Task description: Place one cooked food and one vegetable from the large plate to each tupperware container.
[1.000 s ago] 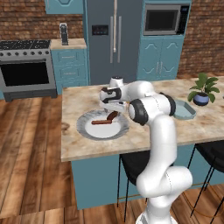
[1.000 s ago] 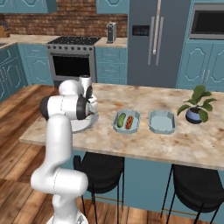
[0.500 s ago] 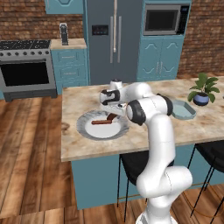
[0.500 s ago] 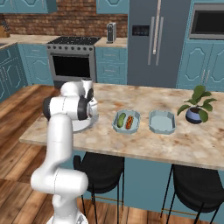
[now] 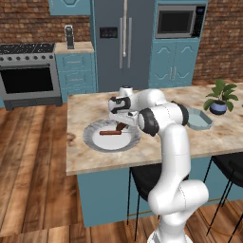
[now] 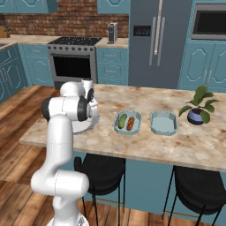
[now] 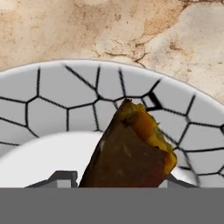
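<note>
**My hand low over the plate, a brown piece between the tips**

My hand hangs low over the right part of the large plate. In the hand view a brown vegetable with a yellow-orange edge rises between my two fingertips. I cannot tell whether they press it or stand just apart.

A reddish sausage lies on the plate's white centre, to the left of my hand. The plate sits near the counter's front-left edge.

To the right, well apart, stand the two trays. The nearer tray holds a green vegetable and an orange-red piece. The farther tray is beside it, then a potted plant. Bare counter lies between plate and trays.
</note>
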Tool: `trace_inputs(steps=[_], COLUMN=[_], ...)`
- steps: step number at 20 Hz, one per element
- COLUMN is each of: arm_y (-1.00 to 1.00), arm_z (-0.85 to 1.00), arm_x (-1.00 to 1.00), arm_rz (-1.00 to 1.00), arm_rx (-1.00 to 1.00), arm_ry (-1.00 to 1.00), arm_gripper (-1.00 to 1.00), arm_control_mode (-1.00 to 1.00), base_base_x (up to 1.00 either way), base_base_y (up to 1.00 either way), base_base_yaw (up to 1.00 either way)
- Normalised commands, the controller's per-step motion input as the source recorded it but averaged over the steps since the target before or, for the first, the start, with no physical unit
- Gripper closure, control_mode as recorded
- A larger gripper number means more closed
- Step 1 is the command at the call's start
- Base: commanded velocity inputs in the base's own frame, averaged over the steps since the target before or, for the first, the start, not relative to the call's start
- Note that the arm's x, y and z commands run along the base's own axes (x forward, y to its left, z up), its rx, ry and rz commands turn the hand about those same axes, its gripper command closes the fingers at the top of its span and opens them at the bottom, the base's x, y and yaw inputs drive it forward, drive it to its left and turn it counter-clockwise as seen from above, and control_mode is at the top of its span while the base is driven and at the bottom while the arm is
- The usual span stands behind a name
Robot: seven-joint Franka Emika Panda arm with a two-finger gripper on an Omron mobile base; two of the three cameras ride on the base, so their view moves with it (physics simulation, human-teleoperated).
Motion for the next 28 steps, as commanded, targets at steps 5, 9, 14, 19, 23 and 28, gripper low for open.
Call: trace_inputs(steps=[5, 9, 14, 19, 23, 28], arm_y=[-0.18, -0.36, -0.46, -0.28, -0.28, -0.26], arm_z=[0.33, 0.50, 0.51, 0.47, 0.44, 0.17], arm_x=[-0.59, -0.85, -0.70, -0.88, -0.32, -0.26], arm_rz=[0.00, 0.03, 0.12, 0.15, 0.22, 0.14], arm_rx=[0.00, 0.00, 0.00, 0.00, 0.00, 0.00], arm_ry=[-0.04, -0.03, 0.00, -0.02, -0.04, 0.00], arm_gripper=[1.00, 1.00, 1.00, 1.00, 1.00, 1.00], arm_control_mode=[-1.00, -1.00, -1.00, -1.00, -1.00, -1.00], base_base_x=[0.00, 0.00, 0.00, 0.00, 0.00, 0.00], base_base_y=[0.00, 0.00, 0.00, 0.00, 0.00, 0.00], base_base_yaw=[0.00, 0.00, 0.00, 0.00, 0.00, 0.00])
